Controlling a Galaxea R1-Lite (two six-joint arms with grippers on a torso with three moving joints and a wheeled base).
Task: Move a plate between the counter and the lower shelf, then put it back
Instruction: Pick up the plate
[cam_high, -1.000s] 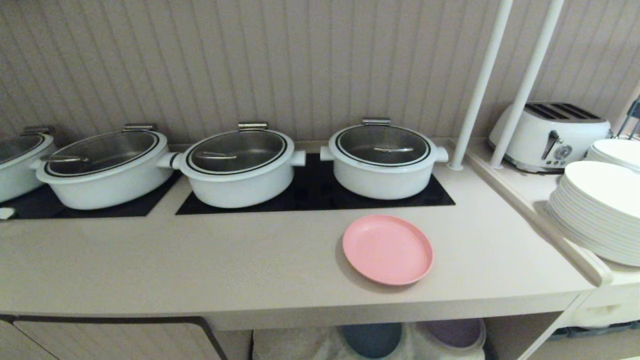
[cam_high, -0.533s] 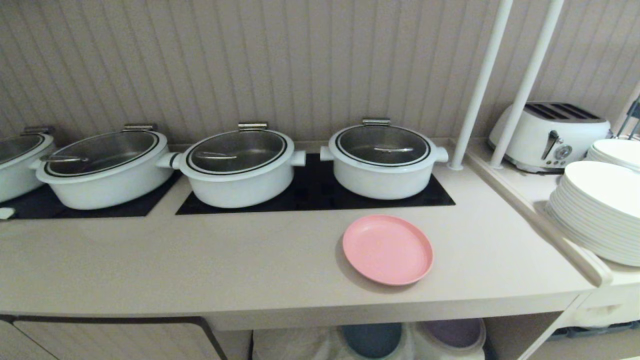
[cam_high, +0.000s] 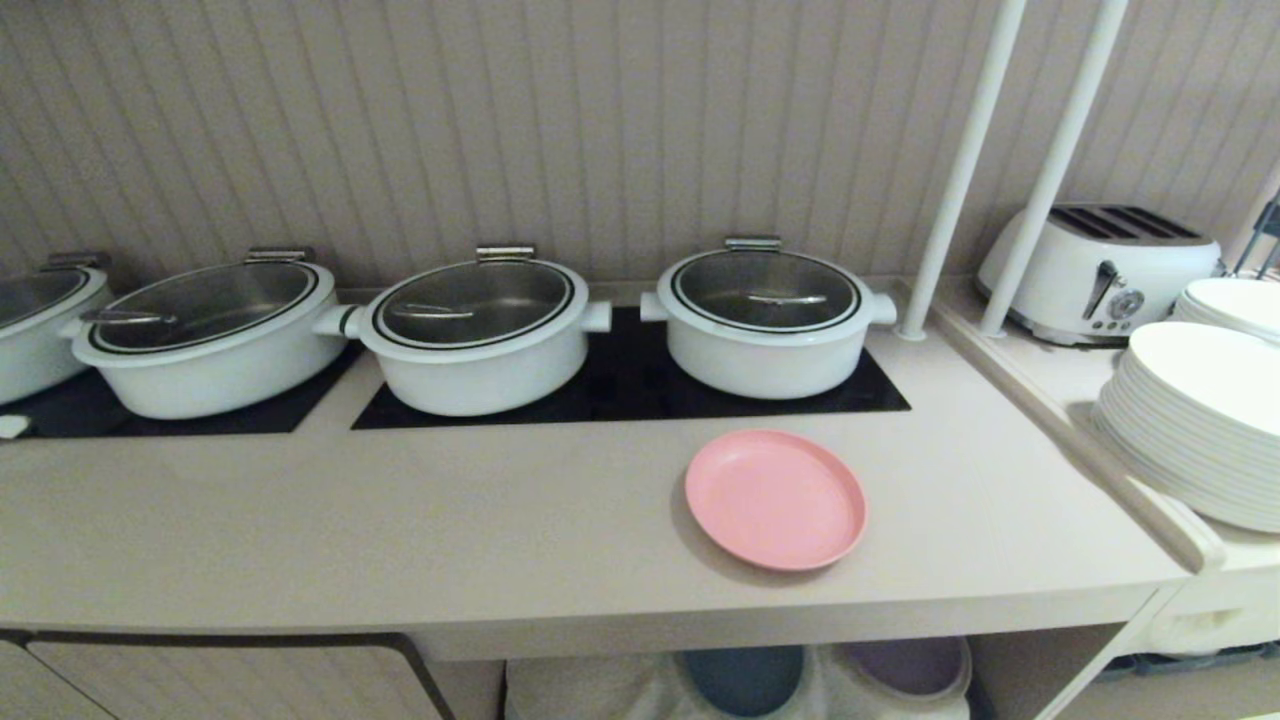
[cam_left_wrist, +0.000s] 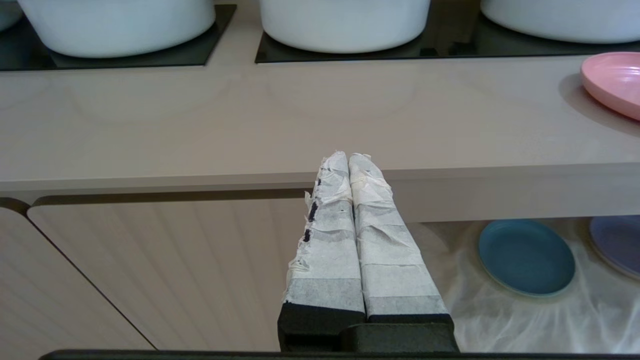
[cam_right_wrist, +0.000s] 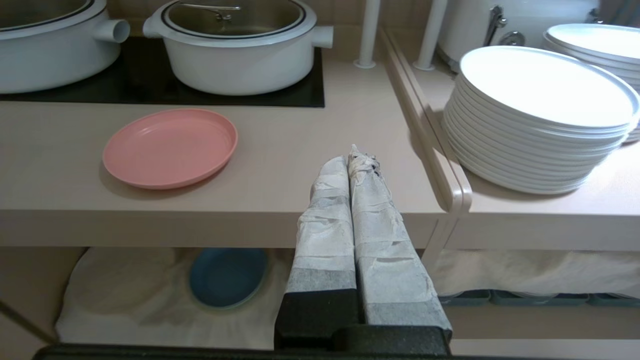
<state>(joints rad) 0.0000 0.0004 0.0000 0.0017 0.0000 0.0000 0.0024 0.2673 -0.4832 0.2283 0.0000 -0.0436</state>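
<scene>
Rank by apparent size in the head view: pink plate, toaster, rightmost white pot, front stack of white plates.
1. rightmost white pot
2. toaster, close to the pot; it stands further back, so unsure
3. pink plate
The front stack of white plates is cut off by the frame edge, so I leave it unranked.

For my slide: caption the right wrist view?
Shut right gripper hangs before the counter, pink plate untouched.

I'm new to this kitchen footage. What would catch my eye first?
The pink plate lies alone on the beige counter, in front of the right-hand white pot. To its right, a tall stack of white plates stands near a toaster; below, a blue plate rests on white cloth.
</scene>
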